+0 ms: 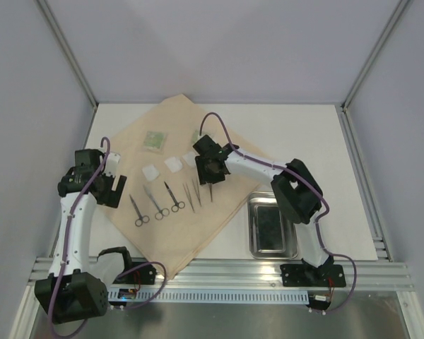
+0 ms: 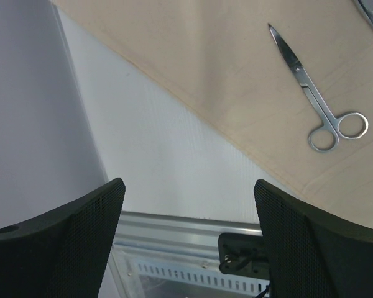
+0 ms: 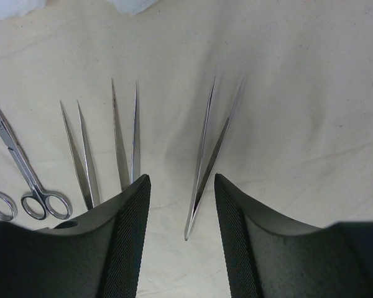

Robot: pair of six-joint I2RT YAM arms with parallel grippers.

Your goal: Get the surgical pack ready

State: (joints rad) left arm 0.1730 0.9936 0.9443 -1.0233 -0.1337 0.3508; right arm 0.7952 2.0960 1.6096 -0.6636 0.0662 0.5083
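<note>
The tan cloth (image 1: 198, 212) of the surgical pack lies spread on the table. On it are two green packets (image 1: 154, 140), three white pads (image 1: 174, 164), three scissors (image 1: 156, 202) and three tweezers (image 1: 197, 192). The steel tray (image 1: 272, 224) sits off the cloth at the right. My right gripper (image 1: 210, 174) hangs low over the rightmost tweezers (image 3: 214, 139), jaws open (image 3: 181, 181), with the tweezers' joined end lying between the fingers, untouched. My left gripper (image 1: 113, 191) is open (image 2: 188, 184) over bare table beside the cloth's left edge, near one pair of scissors (image 2: 314, 87).
An aluminium rail (image 1: 219, 272) runs along the near edge, with a black mount (image 2: 242, 251) below the left gripper. White walls and corner posts (image 1: 71, 53) close in the table. The tray's inside is dark and holds nothing I can make out.
</note>
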